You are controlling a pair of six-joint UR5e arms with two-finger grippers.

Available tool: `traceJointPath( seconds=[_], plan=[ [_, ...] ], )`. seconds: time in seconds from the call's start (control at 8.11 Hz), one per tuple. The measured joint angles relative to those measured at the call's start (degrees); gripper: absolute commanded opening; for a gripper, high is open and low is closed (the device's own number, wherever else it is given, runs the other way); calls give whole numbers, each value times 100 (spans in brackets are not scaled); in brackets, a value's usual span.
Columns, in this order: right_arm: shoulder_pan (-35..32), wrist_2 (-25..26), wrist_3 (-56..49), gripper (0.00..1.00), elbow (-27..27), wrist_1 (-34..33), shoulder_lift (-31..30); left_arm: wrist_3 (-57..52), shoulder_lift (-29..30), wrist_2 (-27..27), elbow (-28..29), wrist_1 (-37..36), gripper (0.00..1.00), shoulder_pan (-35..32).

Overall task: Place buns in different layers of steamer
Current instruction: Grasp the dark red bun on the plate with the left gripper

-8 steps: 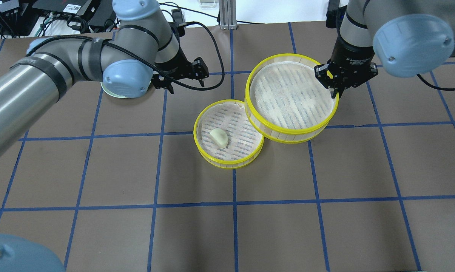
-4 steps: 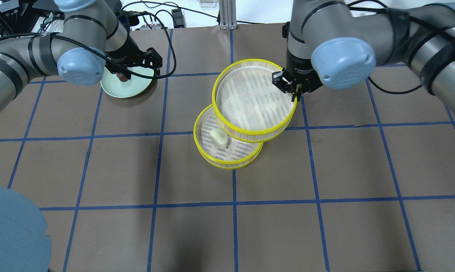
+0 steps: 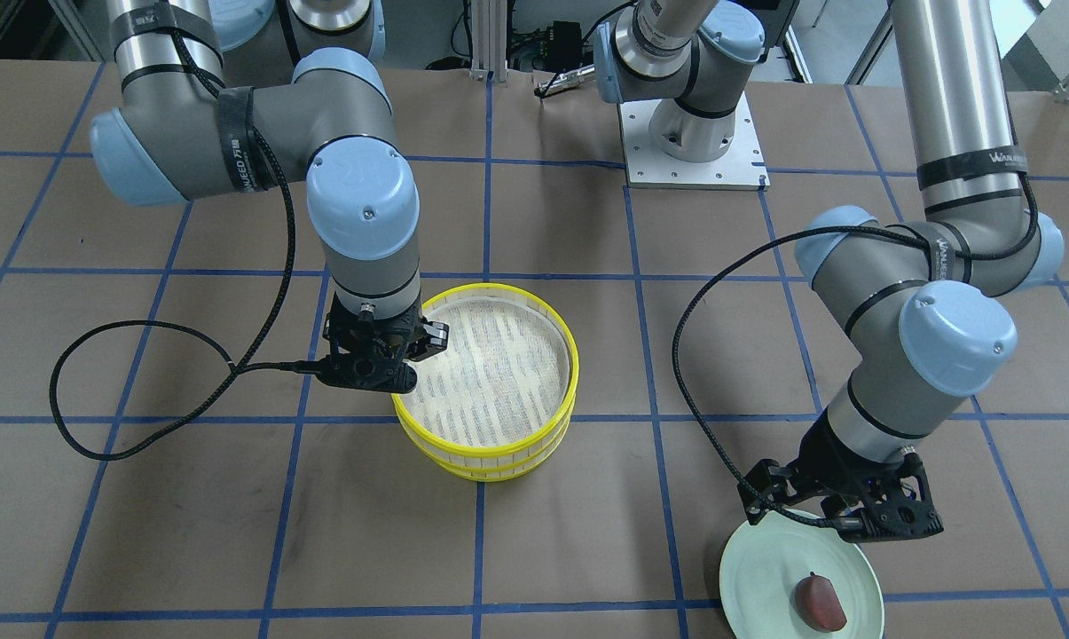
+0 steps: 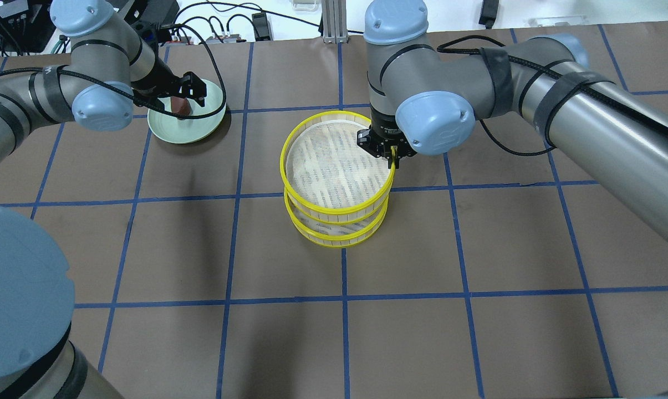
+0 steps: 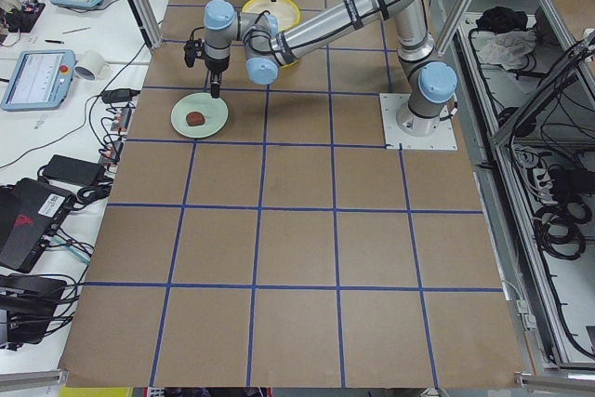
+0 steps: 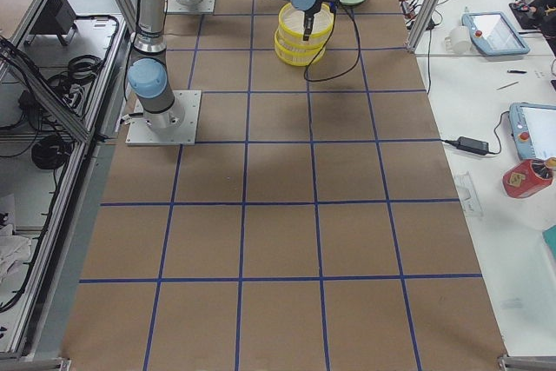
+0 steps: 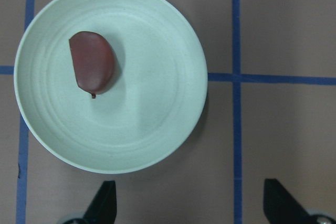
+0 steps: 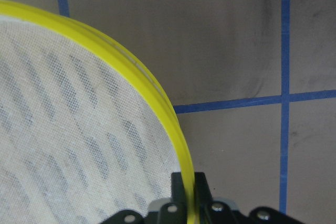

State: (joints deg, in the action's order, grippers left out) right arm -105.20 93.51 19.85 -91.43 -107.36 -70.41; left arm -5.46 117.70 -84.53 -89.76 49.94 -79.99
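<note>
My right gripper [image 4: 392, 156] is shut on the rim of the upper steamer tray [image 4: 334, 166], with the yellow rim between its fingers in the right wrist view [image 8: 188, 192]. That tray sits over the lower tray [image 4: 339, 237], slightly offset; I cannot tell whether they touch. The cream-white bun is hidden under the upper tray. The reddish-brown bun [image 7: 93, 68] lies on the pale green plate [image 7: 147, 103] at the far left [image 4: 200, 126]. My left gripper [image 7: 191, 208] is open and empty above the plate, beside the bun [image 4: 181, 106].
A black cable loop [image 3: 99, 399] from the right wrist hangs above the brown mat. The arm's white base plate [image 3: 694, 151] is at the robot's side. Operators' benches with tablets [image 5: 37, 76] border the table's left end.
My right gripper carried the upper tray leftward from beside the lower tray to over it, covering the white bun. My left arm moved left to over the green plate.
</note>
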Motion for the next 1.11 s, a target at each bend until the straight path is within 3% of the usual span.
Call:
traceJointPath(
  seconds=[0.37,0.99,1.11],
  plan=[
    [-80,-8,21,0,-67,25,109,-73,521,26,55,-619,96,237],
    [-146,0,44,0,-75,-9,245,-65,1111,123,523,-769,91,350],
    [-148,0,38,0,-77,5,240,-62,1213,162,543,-894,79,352]
  ],
)
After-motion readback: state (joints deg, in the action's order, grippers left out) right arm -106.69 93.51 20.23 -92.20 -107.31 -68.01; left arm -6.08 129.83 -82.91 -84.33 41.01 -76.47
